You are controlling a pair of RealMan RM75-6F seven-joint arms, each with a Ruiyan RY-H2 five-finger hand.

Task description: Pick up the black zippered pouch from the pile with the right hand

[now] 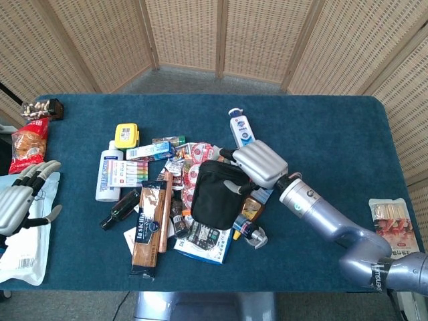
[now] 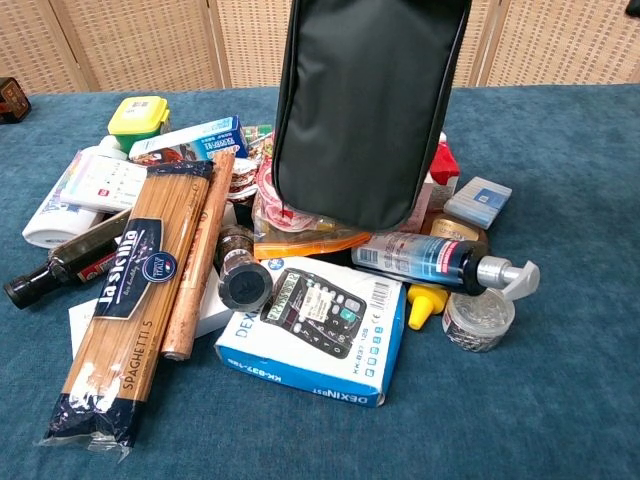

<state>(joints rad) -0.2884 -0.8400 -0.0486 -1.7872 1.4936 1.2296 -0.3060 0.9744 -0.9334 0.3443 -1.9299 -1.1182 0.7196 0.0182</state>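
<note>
Gripping black zippered pouch [image 1: 215,193] by its top edge, right hand [image 1: 259,162] closed; pouch clear of pile [image 2: 300,290] above tabletop [image 1: 321,134]. Pick-up essentially complete.

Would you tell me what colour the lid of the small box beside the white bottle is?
Yellow lid, clearest in the chest view.
</note>
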